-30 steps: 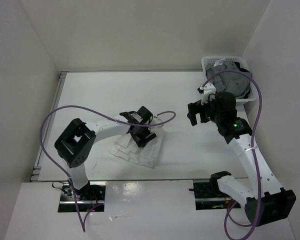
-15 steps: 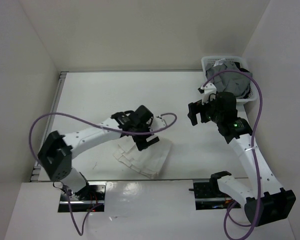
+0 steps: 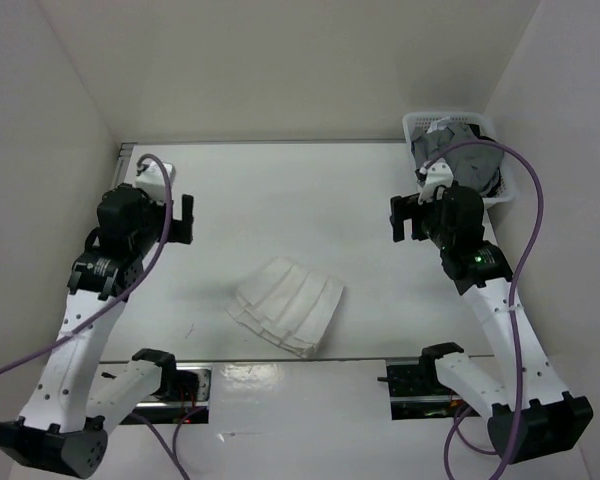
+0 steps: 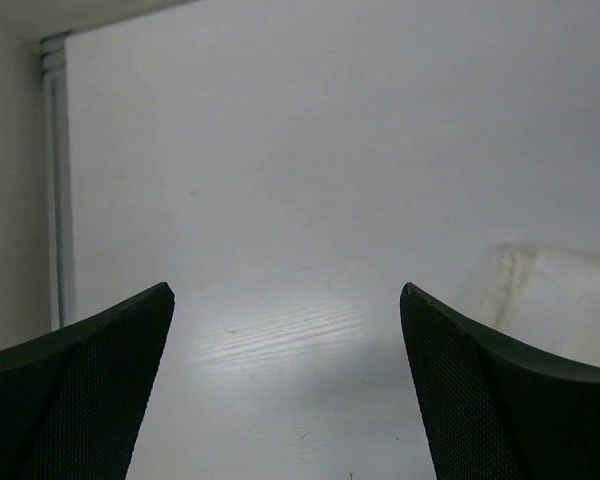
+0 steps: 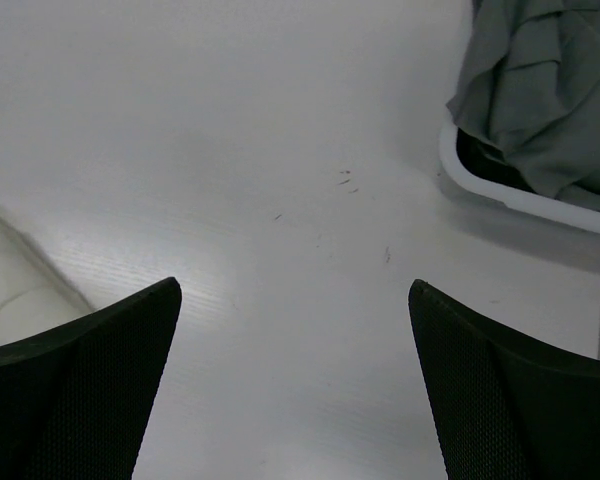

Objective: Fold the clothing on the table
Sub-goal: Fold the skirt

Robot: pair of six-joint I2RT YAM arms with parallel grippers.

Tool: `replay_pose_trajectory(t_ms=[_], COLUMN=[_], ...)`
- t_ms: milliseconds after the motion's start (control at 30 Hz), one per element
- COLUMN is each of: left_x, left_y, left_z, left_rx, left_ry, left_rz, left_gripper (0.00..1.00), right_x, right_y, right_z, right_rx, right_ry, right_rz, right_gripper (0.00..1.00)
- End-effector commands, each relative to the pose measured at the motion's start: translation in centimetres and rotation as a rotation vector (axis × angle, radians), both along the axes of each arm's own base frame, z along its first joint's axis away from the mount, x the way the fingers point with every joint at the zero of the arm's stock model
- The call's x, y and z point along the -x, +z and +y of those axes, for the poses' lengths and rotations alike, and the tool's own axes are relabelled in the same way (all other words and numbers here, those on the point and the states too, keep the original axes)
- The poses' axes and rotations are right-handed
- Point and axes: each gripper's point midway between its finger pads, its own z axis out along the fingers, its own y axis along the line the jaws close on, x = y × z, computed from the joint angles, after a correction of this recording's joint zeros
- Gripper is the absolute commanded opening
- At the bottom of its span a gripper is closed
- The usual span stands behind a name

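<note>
The skirt (image 3: 288, 305) lies folded on the table (image 3: 280, 190), near the front edge and about midway between the two arms – a compact, slightly fanned stack with its pleat lines running diagonally and several layered edges showing at its lower left side. Nothing touches it.

The left gripper (image 3: 188, 220) hangs over the table's left part, well apart from the skirt, pointing right. In the left wrist view its fingers (image 4: 90, 390) stand wide apart with only bare tabletop between them; a corner of the skirt shows at the right edge of that view, and the edge strip (image 4: 58, 180) runs along the left.

The right gripper (image 3: 394, 220) hangs over the right part, pointing left – its jaws are also spread wide and hold nothing. Behind it, in the far right corner, a white basket (image 3: 420, 125) holds a grey garment (image 3: 470, 160) that spills over its rim.
</note>
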Motion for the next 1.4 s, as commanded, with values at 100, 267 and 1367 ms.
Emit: replay_pose_trajectory(t_ms=[100, 267, 1367], left_x=[-1.7, -2.2, -1.3], left_y=[-4.7, -5.6, -5.8], left_z=[6.9, 8.8, 13.5], left_rx=[0.147, 0.133, 0.348], left_ry=[0.267, 0.341, 0.308], left_rz=[0.134, 0.184, 0.230], left_gripper=[0.99, 0.99, 0.99], right_x=[-1.7, -1.8, -2.2], right_y=[0.8, 1.1, -0.3], right_z=[-5.2, -6.9, -6.3], right_rx=[-0.011, -0.026, -0.033], right_ry=[-0.310, -0.388, -0.365], right_rz=[-0.056, -0.064, -0.015], right_gripper=[0.98, 0.98, 0.98])
